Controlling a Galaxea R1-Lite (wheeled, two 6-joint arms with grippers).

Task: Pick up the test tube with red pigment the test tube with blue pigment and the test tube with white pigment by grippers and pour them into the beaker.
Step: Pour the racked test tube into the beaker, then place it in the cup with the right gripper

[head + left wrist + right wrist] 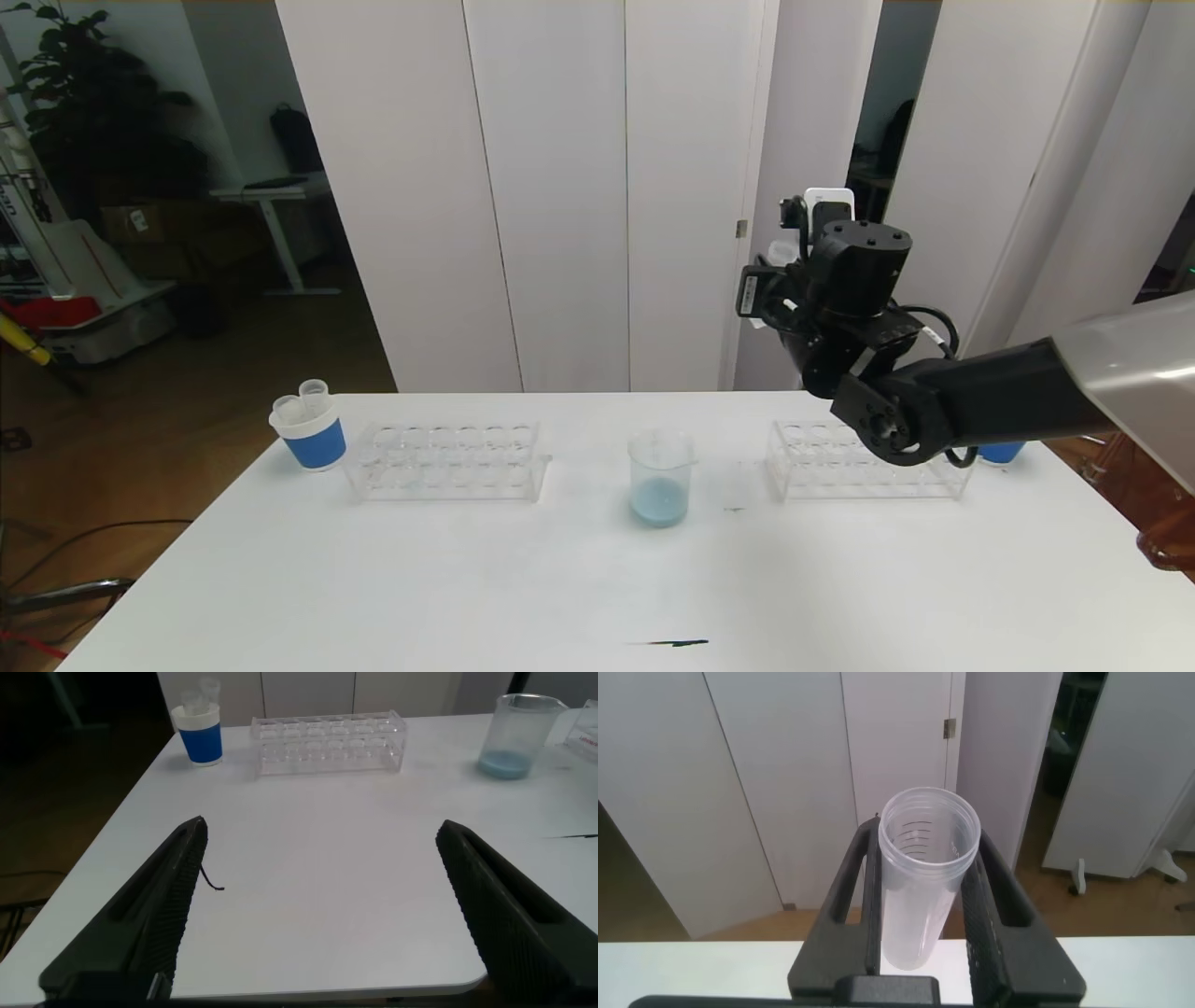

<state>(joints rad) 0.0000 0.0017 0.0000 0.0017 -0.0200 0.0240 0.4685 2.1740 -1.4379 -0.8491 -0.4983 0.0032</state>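
Right wrist view: right gripper [920, 905] clamped on a clear tube [920, 882], fingers [864, 891] pressed to both its sides, open mouth facing the camera, tube looks empty inside; which pigment it held cannot be told. In the head view the right gripper [794, 261] is raised well above the table [373, 579], up and right of the beaker [661, 478], tube barely visible there. Beaker stands upright on the table near centre, pale blue stuff in its bottom. Right rack [864, 462] sits just right of the beaker, partly behind the right arm; a blue cup [1001, 453] peeks out beyond it, farther from the beaker. Left rack [446, 461] is left of the beaker, slots look empty. Blue-banded paper cup [308, 429] is further left of the beaker past that rack, with clear tubes [313, 392] standing in it. Left gripper [318, 905] spread wide, holding nothing, low over the table on the near-left side of the beaker, well apart from it. Dark streak [677, 642] on the table in front of the beaker.
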